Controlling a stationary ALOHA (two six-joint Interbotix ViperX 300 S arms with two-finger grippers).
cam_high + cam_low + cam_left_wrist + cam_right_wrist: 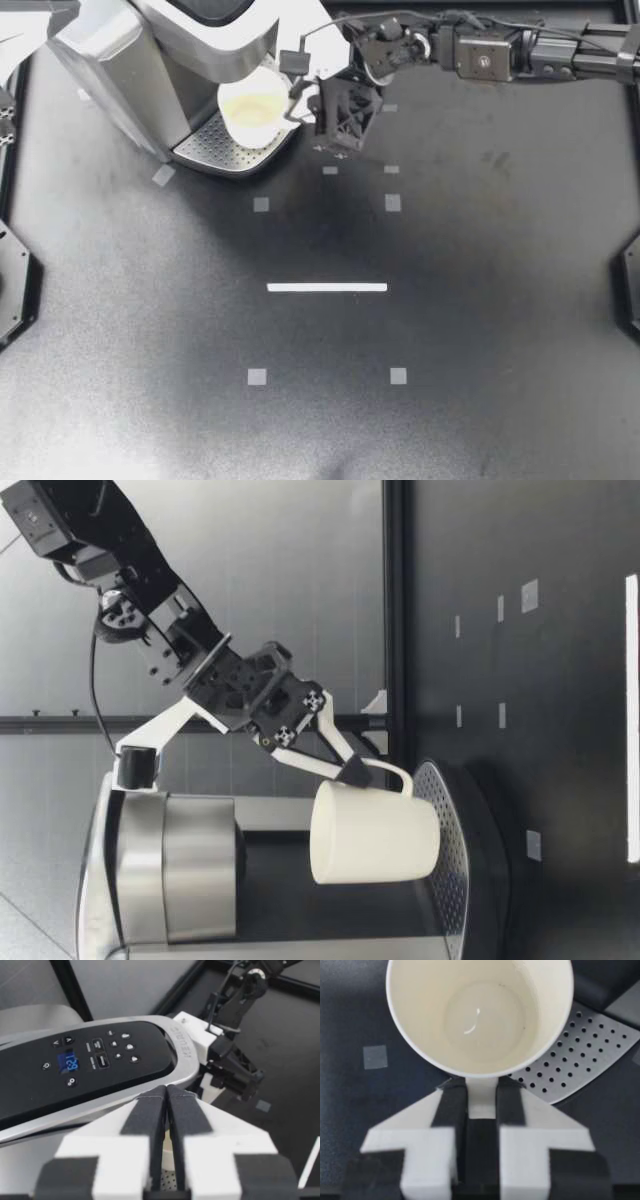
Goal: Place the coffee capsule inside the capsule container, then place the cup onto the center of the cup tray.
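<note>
Cup: we see the white cup [252,112], empty and mouth up, at the upper left-centre of the top view. It sits over the perforated cup tray [212,150] of the coffee machine [130,50]. In the low view it tilts a little with its base right at the tray, and we cannot tell whether they touch.
Right hand: our right hand [303,100] reaches in from the upper right of the top view. In the right wrist view its fingers [451,1105] clamp the cup's handle [481,1095] from both sides.
Left hand: our left hand [166,1110] has its fingers pressed together with nothing between them. It hangs above the machine's control panel [95,1060], where a small display [69,1061] glows blue.
Bench: the bench [480,330] is matte black. Small grey squares [261,204] dot the middle of the top view, and a white strip [327,287] lies at its centre.
Room: in the low view a pale wall [270,570] stands behind the bench. A black rail [395,600] runs along the bench's far edge.
</note>
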